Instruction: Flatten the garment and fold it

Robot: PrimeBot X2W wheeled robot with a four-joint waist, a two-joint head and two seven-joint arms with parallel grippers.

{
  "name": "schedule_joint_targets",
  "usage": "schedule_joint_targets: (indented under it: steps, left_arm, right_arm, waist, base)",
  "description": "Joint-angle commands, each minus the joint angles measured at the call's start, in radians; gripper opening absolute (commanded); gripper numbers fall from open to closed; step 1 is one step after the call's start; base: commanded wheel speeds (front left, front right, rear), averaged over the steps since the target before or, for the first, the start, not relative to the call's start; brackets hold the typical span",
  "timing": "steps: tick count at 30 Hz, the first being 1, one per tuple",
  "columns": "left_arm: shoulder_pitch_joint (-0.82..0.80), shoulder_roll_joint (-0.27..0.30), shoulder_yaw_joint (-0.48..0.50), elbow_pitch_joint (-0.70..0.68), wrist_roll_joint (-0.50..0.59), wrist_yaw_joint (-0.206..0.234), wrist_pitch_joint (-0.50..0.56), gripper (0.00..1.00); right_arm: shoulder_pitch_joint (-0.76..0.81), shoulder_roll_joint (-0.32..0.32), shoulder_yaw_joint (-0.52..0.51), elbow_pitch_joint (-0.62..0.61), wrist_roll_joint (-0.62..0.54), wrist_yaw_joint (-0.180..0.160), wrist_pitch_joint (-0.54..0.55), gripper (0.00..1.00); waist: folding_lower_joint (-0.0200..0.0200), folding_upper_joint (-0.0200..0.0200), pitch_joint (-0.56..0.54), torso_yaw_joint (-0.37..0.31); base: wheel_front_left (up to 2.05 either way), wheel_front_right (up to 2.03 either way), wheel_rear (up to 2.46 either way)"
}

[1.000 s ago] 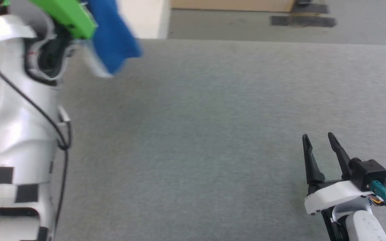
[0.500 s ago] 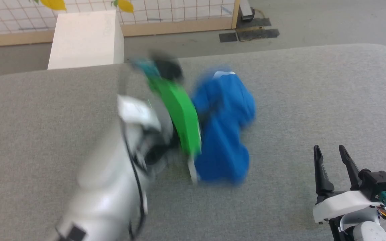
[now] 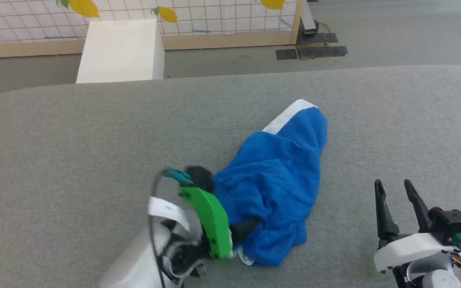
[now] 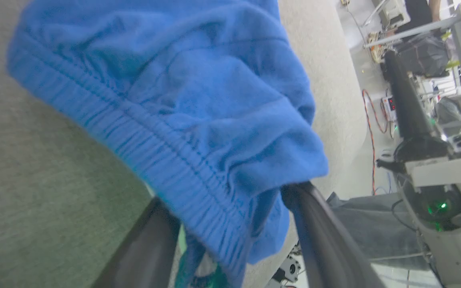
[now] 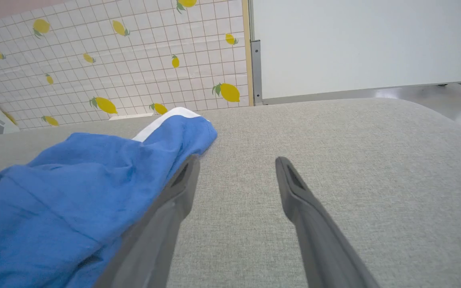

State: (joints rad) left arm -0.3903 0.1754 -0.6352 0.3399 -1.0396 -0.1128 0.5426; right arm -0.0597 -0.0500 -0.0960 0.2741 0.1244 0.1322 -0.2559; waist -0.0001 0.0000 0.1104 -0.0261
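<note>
While both arms reach in from the near edge of a grey, cloth-covered table (image 3: 74,152), the left end effector (image 4: 228,196) lies low at centre-left, its wrist capped by a bright green cover (image 3: 211,220). Its two dark fingers stand wide apart. The gathered waistband of the blue shorts (image 3: 274,180) drapes loosely between them, touching both without being pinched. In the head view, one of those fingers pokes out over the near end of the fabric.

At lower right, well apart from the left arm, the right end effector (image 3: 392,188) hovers over bare table. Its fingers are spread with nothing between them, and the shorts lie to its left, apart from it.

The shorts rest in a crumpled heap near the middle of the table, running from the left end effector away toward the far right. The near end is bunched and rumpled, with a sliver of white trim at its lowest edge. The far end is one leg, finished with a broad white band and pointing toward the table's far edge.

Beyond that rounded far edge, a plain white box (image 3: 120,50) stands to the left on a grey floor (image 3: 394,36). Two dark mats (image 3: 312,46) lie on the floor to the right. Farthest back is a wall panel (image 3: 214,12) of white grid squares printed with yellow lemons, set on a wooden base.
</note>
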Motion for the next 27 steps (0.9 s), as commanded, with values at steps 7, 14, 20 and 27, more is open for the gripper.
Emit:
schedule_joint_targets:
  steps: [7,14,20,27]
  left_arm:
    - [0.014,0.042,0.243,-0.07,-0.055,0.013,-0.276,1.0]
    - [0.104,0.12,0.368,-0.084,0.058,0.058,-0.548,1.0]
    - [0.189,0.174,0.366,-0.089,0.353,0.157,-0.793,1.0]
    - [0.283,0.089,0.458,-0.234,0.57,0.189,-0.804,1.0]
  right_arm:
    - [0.015,0.0,-0.008,0.006,0.007,-0.002,-0.006,1.0]
    - [0.022,0.0,-0.017,0.003,0.01,-0.002,-0.006,1.0]
    - [0.02,0.0,-0.03,0.007,0.018,-0.002,-0.006,1.0]
    - [-0.094,0.0,-0.067,0.055,0.015,-0.002,0.133,1.0]
  waist:
    - [0.0001,0.0,-0.038,0.039]
    - [0.0001,0.0,-0.063,0.055]
    - [0.0001,0.0,-0.064,0.067]
    - [0.0001,0.0,-0.014,0.085]
  base:
    - [0.0,0.0,0.0]
    - [0.0,0.0,0.0]
    - [0.0,0.0,0.0]
    - [0.0,0.0,0.0]
